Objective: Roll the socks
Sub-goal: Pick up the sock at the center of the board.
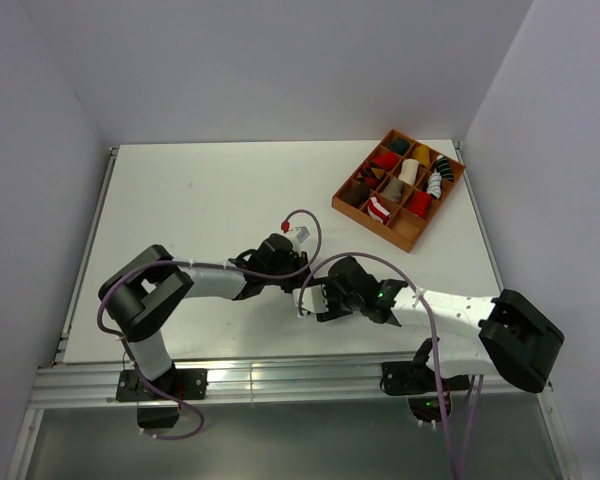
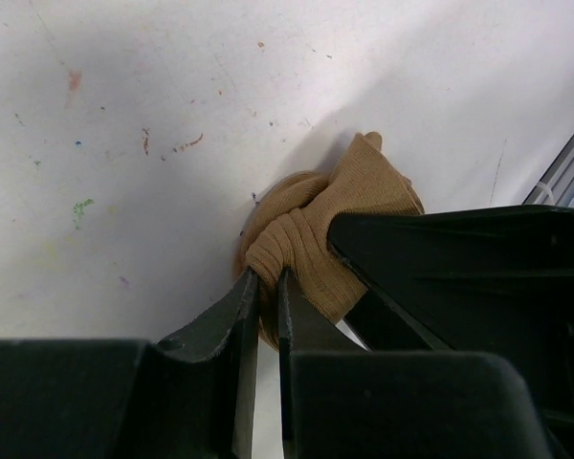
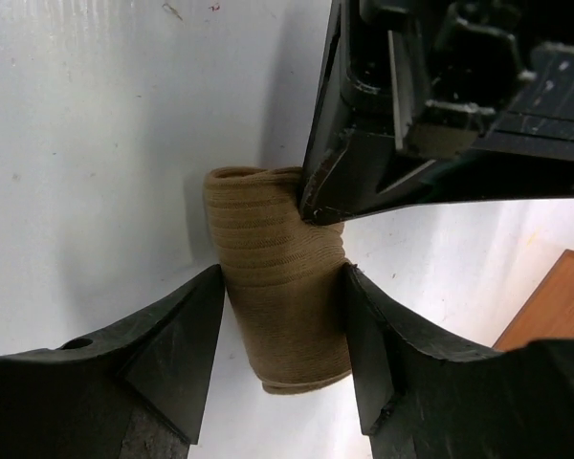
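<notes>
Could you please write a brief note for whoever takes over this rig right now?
Left pincer: shut, pinching one end of the tan sock.
Right pincer: part open around the sock's middle, on the table.
Done: tan sock looks mostly rolled; a red-and-white striped roll already sits in the tray.
To do: finish the roll and, probably, place it in the tray.

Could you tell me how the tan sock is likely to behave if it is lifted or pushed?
The tan sock is probably soft and floppy: its ribbed knit bunches where the left jaws pinch it. Being thin fabric, it is likely light. Its rounded roll, seen between the right jaws, might roll if pushed or loosen once released.
</notes>
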Robot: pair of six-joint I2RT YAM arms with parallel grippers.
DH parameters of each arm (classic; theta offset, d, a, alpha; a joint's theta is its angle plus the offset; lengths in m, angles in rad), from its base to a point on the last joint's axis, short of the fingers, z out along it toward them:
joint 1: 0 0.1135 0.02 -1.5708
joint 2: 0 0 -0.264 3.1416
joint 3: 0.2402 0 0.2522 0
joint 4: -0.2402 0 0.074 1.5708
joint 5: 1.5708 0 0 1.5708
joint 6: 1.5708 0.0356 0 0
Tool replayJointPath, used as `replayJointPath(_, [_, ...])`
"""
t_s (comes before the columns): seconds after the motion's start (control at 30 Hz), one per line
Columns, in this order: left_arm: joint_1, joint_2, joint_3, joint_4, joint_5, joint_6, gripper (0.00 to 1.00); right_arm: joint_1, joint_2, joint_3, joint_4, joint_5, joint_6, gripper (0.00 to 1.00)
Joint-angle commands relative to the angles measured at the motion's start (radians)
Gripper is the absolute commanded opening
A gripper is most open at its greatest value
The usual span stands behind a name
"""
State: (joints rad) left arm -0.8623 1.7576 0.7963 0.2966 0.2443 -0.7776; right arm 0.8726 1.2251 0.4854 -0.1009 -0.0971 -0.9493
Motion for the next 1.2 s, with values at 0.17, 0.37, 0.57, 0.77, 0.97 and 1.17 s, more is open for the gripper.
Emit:
replayJointPath(0.17, [0.035,0.057,0.015,-0.174,0.03,0.086,0.0,0.006,0.082,0.047,-0.103,-0.001,-0.003,0.58])
replayJointPath(0.37, [0.058,0.08,0.049,-0.183,0.069,0.093,0.0,0.0,0.119,0.053,-0.105,0.007,-0.006,0.58])
replayJointPath(0.57, [0.075,0.085,0.069,-0.191,0.09,0.097,0.0,-0.009,0.14,0.07,-0.106,0.0,-0.002,0.57])
replayJointPath(0.77, [0.089,0.114,0.104,-0.206,0.124,0.107,0.0,-0.027,0.192,0.1,-0.129,-0.021,0.006,0.56])
replayJointPath(0.97, [0.105,0.128,0.142,-0.221,0.156,0.116,0.0,-0.041,0.238,0.125,-0.152,-0.024,-0.003,0.52])
replayJointPath(1.17, [0.117,0.123,0.161,-0.224,0.173,0.115,0.0,-0.075,0.298,0.186,-0.207,-0.056,0.003,0.3])
